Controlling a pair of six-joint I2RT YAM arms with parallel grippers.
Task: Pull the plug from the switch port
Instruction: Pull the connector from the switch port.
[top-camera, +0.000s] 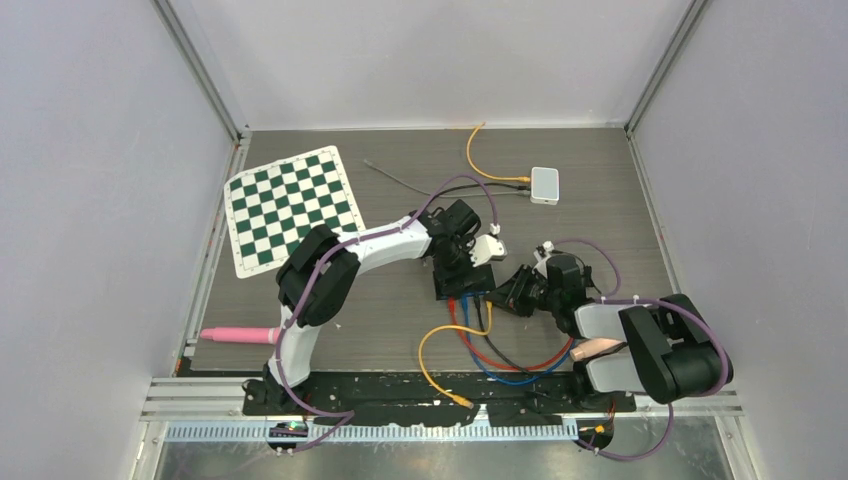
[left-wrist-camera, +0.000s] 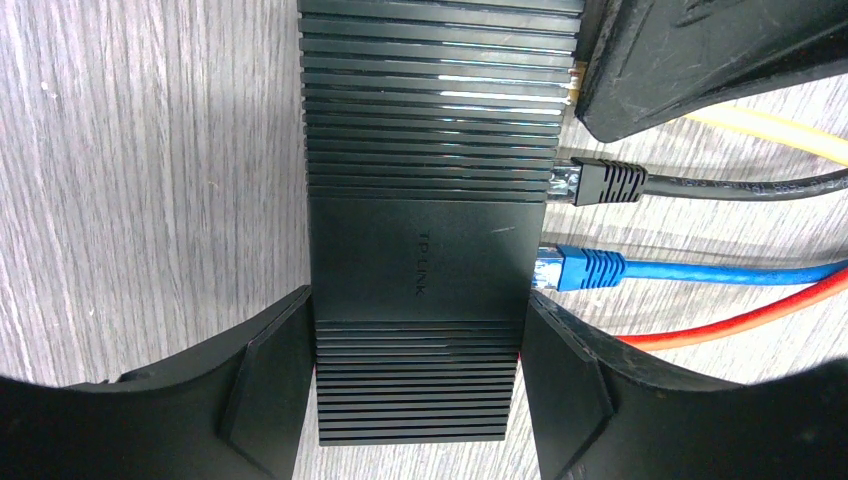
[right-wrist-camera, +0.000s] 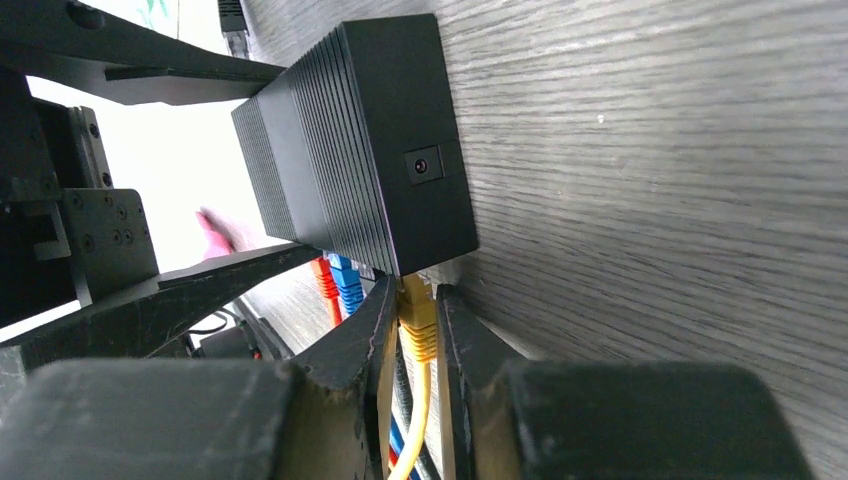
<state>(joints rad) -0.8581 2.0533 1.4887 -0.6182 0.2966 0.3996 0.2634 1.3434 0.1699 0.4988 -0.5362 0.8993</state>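
The black ribbed switch (left-wrist-camera: 430, 200) lies flat on the table, and my left gripper (left-wrist-camera: 418, 340) is shut on its two long sides near one end. Black (left-wrist-camera: 605, 182) and blue (left-wrist-camera: 585, 268) plugs sit in its ports, with a red cable (left-wrist-camera: 740, 320) beside them. My right gripper (right-wrist-camera: 415, 290) is shut on the yellow plug (right-wrist-camera: 417, 325), whose tip meets the port face at the switch's (right-wrist-camera: 370, 130) corner. In the top view both grippers, left (top-camera: 455, 262) and right (top-camera: 505, 293), meet at the switch (top-camera: 462, 283).
A green-and-white checkerboard (top-camera: 290, 208) lies at the back left. A small white box (top-camera: 544, 184) with an orange cable sits at the back. A pink object (top-camera: 238, 335) lies by the left arm's base. Cables loop toward the near edge (top-camera: 500, 360).
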